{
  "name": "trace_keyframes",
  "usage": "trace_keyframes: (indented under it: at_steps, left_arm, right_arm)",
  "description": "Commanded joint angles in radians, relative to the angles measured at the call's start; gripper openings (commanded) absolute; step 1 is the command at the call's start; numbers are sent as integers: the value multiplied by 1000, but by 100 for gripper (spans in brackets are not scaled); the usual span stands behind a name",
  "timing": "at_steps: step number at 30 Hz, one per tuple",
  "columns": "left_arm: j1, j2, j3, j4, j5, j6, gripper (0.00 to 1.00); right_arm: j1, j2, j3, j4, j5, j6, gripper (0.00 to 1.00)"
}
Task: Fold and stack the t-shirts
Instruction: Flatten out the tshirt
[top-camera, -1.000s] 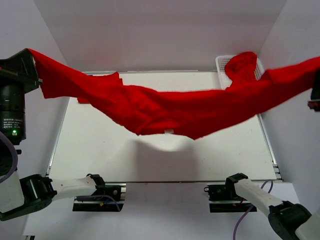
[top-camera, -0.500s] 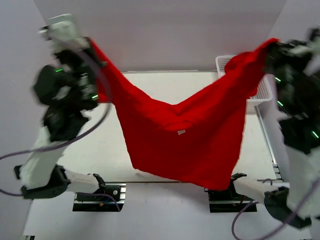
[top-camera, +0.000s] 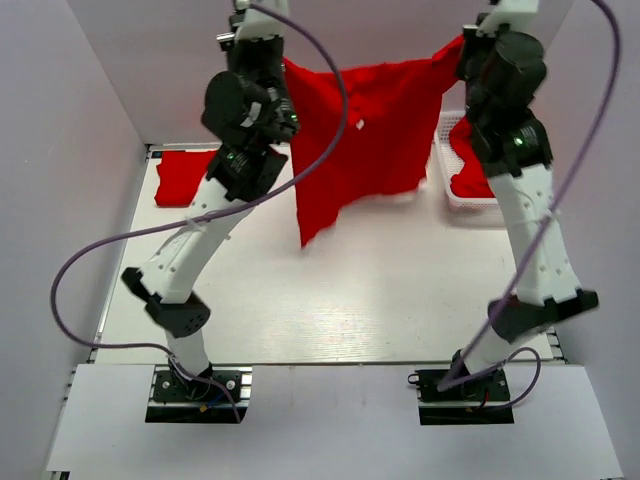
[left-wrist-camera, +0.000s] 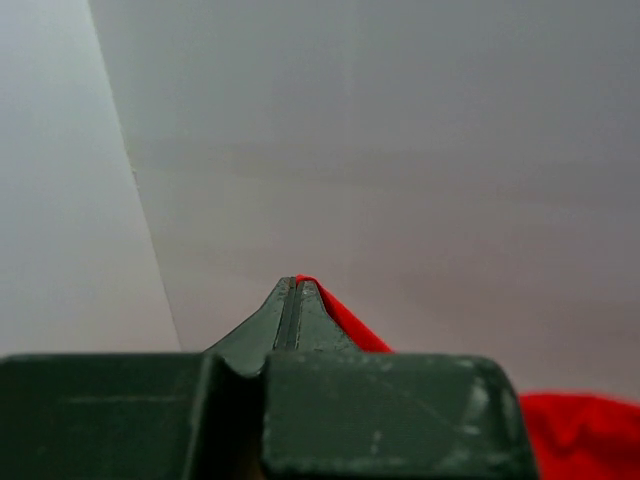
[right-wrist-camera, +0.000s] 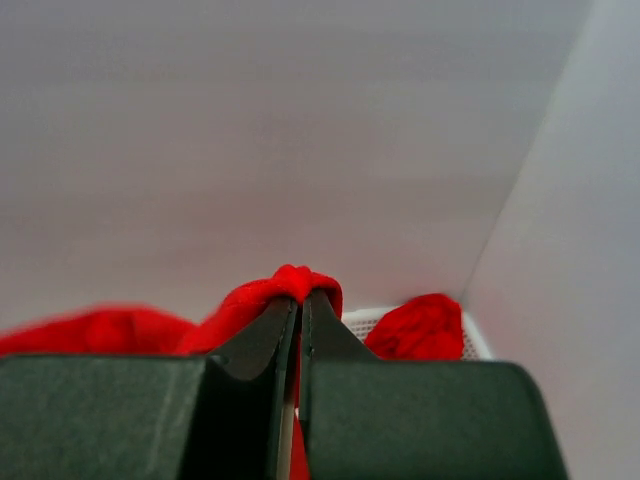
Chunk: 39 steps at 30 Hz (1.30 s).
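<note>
A red t-shirt (top-camera: 365, 135) hangs stretched between my two grippers, high at the far side of the table. My left gripper (left-wrist-camera: 294, 283) is shut on its left top edge, red cloth (left-wrist-camera: 345, 320) showing beside the tip. My right gripper (right-wrist-camera: 301, 295) is shut on its right top edge, cloth (right-wrist-camera: 250, 300) bunched over the fingertips. The shirt's lower corner dangles above the table. A folded red t-shirt (top-camera: 183, 178) lies at the far left of the table. More red t-shirts (top-camera: 470, 172) fill the basket; they also show in the right wrist view (right-wrist-camera: 420, 330).
The white lattice basket (top-camera: 447, 190) stands at the far right of the table; its rim shows in the right wrist view (right-wrist-camera: 365, 318). White walls close in on the left, right and back. Both arms reach tall over the table (top-camera: 330, 300).
Both arms have swung from the sides toward the far middle and slightly down. The shirt, first sagging wide across the table, now hangs narrower and somewhat lower at the back.
</note>
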Motion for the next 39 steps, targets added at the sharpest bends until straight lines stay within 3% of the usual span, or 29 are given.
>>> trace_keyframes:
  at_steps: [1, 3, 8, 9, 10, 12, 13, 14, 15, 18, 20, 21, 22, 24, 26, 27, 29, 30, 31, 32, 35, 39]
  left_arm:
    - [16, -177, -80, 106, 11, 22, 0]
    - [16, -217, -145, 48, -39, 22, 0]
    - [25, -491, -649, -11, -238, -137, 0]
    - [25, -537, -787, -146, -280, -229, 0]
    - [25, -583, -847, -246, -315, -334, 0]
    - [25, -684, -909, -589, -305, -855, 0]
    - [39, -697, -879, -1081, -154, -1104, 0]
    - [39, -712, -897, -1215, -142, -1424, 0]
    - [48, -734, -987, -1271, -121, -1472, 0]
    - [61, -774, -1169, -1200, 84, -1455, 0]
    - [70, -683, -1228, -1236, 192, -1493, 0]
    - [70, -648, -1279, -1262, 238, -1580, 0]
    - [70, -611, -1299, -1334, 266, -1636, 0]
    - [70, -536, -1358, -1396, 307, -1769, 0]
    - [79, -525, -1405, -1459, 320, -1829, 0]
    - [88, -525, -1444, -1480, 320, -1901, 0]
    - [102, -540, -1457, -1538, 307, -1955, 0]
    - [114, -556, -1457, -1554, 307, -2002, 5]
    - [126, -576, -1457, -1563, 294, -2021, 17]
    - [127, -588, -1446, -1572, 281, -2021, 46]
    - [165, -617, -1417, -1572, 281, -2021, 100]
    - [177, -608, -1354, -1572, 272, -2021, 100]
  right_arm:
    - [-7, -210, -92, 174, 23, -32, 0]
    - [-7, -280, -199, 147, 27, -7, 0]
    - [-7, -481, -553, -77, -18, 189, 0]
    - [-5, -504, -606, -123, -29, 217, 0]
    - [-8, -529, -764, -149, -40, 249, 0]
    - [-7, -632, -880, -206, -144, 347, 0]
    - [-5, -676, -981, -223, -167, 414, 0]
    - [-5, -704, -1073, -284, -258, 433, 0]
    - [-7, -725, -1153, -304, -272, 471, 0]
    - [-7, -727, -1299, -428, -233, 571, 0]
    - [-8, -719, -1363, -502, -201, 605, 0]
    - [-7, -710, -1378, -536, -193, 649, 0]
    - [-7, -710, -1387, -554, -184, 660, 4]
    - [-7, -707, -1414, -571, -138, 689, 27]
    - [-7, -692, -1411, -581, -89, 706, 51]
    - [-7, -679, -1399, -591, -77, 714, 70]
    - [-8, -652, -1373, -588, -61, 709, 84]
    - [-8, -624, -1364, -581, -61, 706, 90]
    - [-7, -615, -1347, -582, -61, 697, 90]
    - [-7, -606, -1338, -576, -61, 691, 90]
    - [-4, -578, -1283, -561, -75, 657, 90]
    - [-4, -577, -1244, -473, -195, 552, 90]
